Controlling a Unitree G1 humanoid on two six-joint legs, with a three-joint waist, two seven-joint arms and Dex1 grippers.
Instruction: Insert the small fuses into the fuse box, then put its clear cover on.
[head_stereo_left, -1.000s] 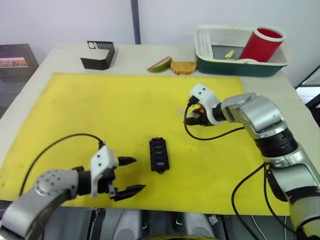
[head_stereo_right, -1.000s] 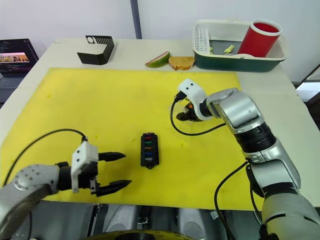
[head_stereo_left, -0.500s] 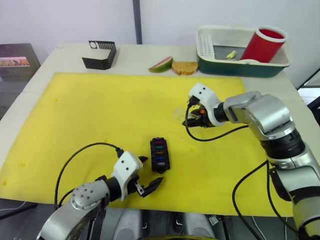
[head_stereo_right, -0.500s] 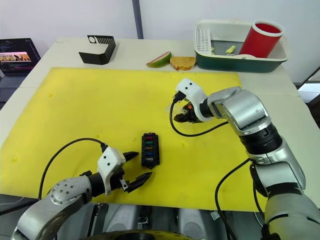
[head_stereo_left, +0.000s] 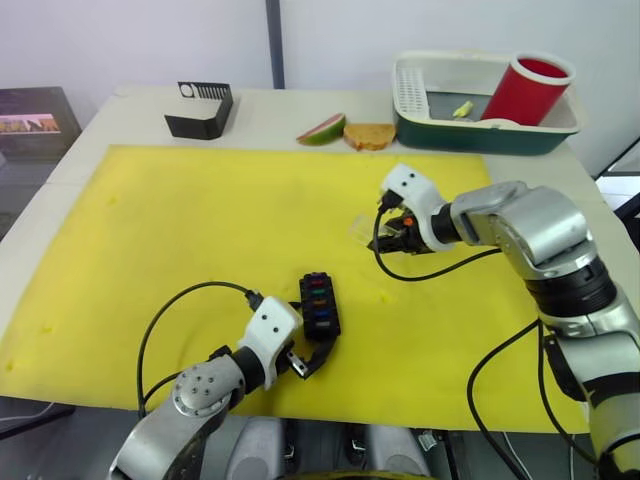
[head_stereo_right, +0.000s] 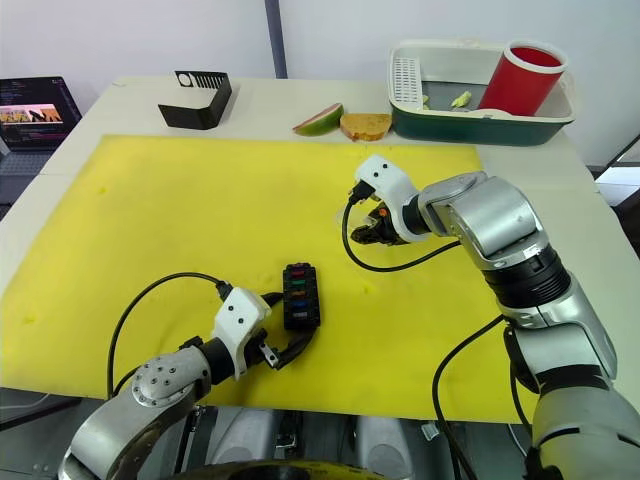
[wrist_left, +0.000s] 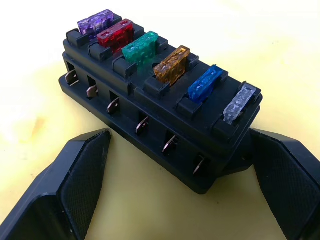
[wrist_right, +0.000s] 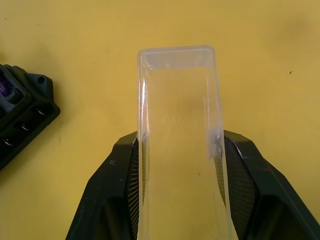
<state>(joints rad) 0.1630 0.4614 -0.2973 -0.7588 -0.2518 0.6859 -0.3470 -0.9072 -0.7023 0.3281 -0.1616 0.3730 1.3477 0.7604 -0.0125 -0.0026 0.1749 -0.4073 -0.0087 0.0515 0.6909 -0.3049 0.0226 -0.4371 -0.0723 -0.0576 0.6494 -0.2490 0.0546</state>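
The fuse box (head_stereo_left: 319, 309) is lying flat on the yellow mat (head_stereo_left: 180, 230) covering the desk (head_stereo_left: 260, 115), toward the near edge. Six small fuses (wrist_left: 172, 64) are sitting in its top slots in a single row: purple, red, green, amber, blue and grey. The left gripper (head_stereo_left: 306, 355) is standing wide, its two fingers (wrist_left: 75, 175) flanking the near end of the fuse box; the left wrist view is showing one finger apart from the box's side and the other close against the opposite corner, though contact there cannot be confirmed. The right gripper (head_stereo_right: 368, 232) is positioned well apart from the fuse box, farther back on the mat and to the right, and is clamping the clear cover (wrist_right: 179, 130) between both fingers, the cover projecting forward beyond the fingertips with its open side facing the wrist camera. In the right wrist view, a corner of the fuse box is appearing beside the cover, not touching it.
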